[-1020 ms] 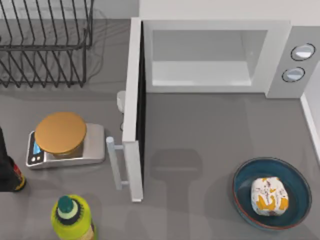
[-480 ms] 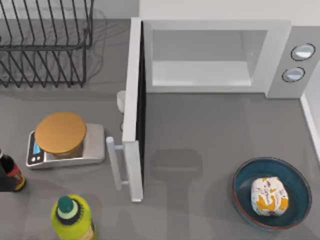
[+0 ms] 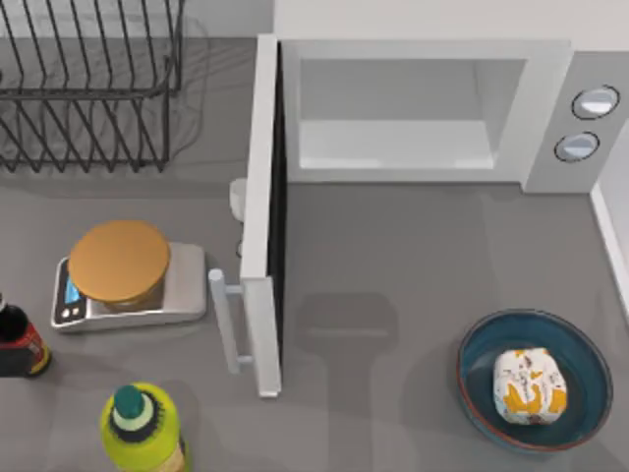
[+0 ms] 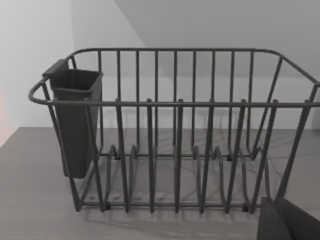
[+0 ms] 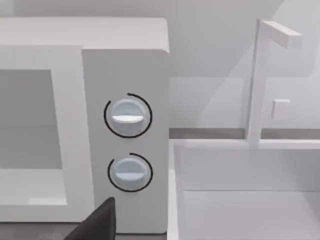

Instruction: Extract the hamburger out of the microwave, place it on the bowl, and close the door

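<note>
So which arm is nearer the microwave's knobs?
Right. Its wrist camera looks straight at the knobs on the microwave; the left arm's faces the dish rack, far to the left.

Top view looks straight down; left wrist faces the dish rack (image 4: 175, 140), right wrist the microwave (image 5: 125, 140) knobs.

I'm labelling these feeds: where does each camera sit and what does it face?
Top view: above the table, looking down on the open microwave, the door and the hamburger in the bowl.
Left wrist view: faces the dish rack.
Right wrist view: faces the knobs.
Top and right wrist views share the microwave.
</note>
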### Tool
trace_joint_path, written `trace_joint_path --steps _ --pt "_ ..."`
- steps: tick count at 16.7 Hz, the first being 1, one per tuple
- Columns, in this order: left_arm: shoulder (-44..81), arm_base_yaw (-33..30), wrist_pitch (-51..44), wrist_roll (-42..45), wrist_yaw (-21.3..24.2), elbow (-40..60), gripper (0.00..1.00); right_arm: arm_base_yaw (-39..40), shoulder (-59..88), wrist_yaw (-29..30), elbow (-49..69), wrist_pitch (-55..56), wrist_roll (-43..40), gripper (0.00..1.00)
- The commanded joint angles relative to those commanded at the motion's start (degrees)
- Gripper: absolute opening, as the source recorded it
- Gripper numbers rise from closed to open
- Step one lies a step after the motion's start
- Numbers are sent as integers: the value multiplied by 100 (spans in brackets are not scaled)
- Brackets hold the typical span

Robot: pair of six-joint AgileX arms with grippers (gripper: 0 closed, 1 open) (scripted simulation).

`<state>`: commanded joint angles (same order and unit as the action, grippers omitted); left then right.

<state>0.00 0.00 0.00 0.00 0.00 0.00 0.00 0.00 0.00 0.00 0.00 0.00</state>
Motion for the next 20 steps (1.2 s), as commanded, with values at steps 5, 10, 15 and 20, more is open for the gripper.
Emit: trace_joint_path --steps 5,10,15,20 --pt "0 0 0 0 0 0 0 0 0 0 0 0 0 100" --pt "-99 -42 -102 -2 -42 20 0 0 0 0 0 0 0 100" --pt "-809 -307 -962 -13 -306 148 0 0 0 0 0 0 0 100" --pt "-918 -335 -1098 -15 -347 156 0 0 0 0 0 0 0 100"
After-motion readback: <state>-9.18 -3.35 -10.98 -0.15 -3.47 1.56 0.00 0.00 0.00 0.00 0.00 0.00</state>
